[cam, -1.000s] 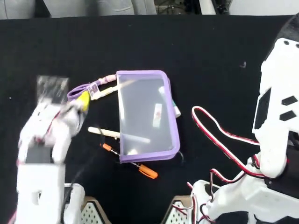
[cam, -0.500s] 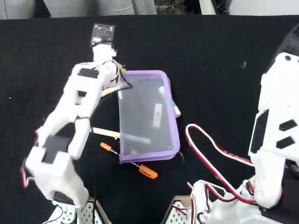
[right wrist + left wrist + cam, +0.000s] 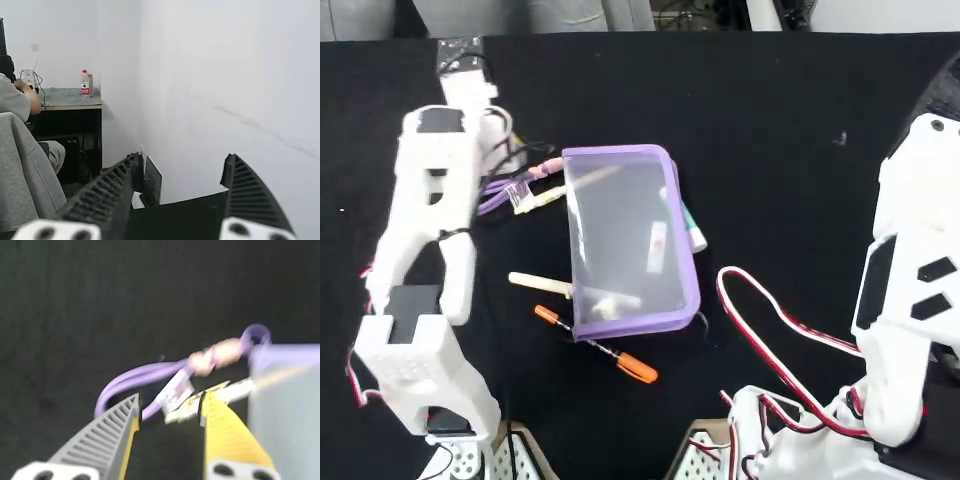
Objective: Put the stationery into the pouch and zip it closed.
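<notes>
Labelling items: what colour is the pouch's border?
Purple; the pouch border shows best in the high view.

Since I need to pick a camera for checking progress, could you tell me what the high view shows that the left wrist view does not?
High view, not left wrist view: an orange pen lying at the purple pouch's near edge, a white pen poking out at its side, and the right arm raised off to one side.

Left wrist view, not high view: the left gripper open, its fingers either side of the white tag.

Both: the pouch, its purple strap and the tag.
</notes>
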Tool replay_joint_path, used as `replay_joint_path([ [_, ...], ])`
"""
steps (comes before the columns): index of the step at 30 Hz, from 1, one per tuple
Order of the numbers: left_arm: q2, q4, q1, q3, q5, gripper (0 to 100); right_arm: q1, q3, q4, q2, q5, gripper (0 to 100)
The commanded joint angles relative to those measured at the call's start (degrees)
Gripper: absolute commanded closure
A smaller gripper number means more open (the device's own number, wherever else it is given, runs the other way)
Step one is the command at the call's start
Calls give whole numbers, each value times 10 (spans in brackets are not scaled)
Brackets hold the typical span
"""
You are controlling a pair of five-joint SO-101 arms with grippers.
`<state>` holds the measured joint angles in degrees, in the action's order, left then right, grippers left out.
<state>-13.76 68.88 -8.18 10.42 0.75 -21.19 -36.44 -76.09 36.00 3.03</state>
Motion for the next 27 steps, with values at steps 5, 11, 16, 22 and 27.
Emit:
replay_joint_path([
  [5,-44,63,-12,42,171,798,-2,1,-2,-3,0,737],
  [11,-127,62,-22,46,232,798,-2,1,-2,-3,0,737],
  [16,-166,54,-26,77,246,798,-2,1,-2,-4,0,737],
  [22,-179,49,-27,115,243,798,-2,1,-1,-4,0,737],
  [27,-173,54,-25,148,244,798,-2,1,0,-4,0,737],
])
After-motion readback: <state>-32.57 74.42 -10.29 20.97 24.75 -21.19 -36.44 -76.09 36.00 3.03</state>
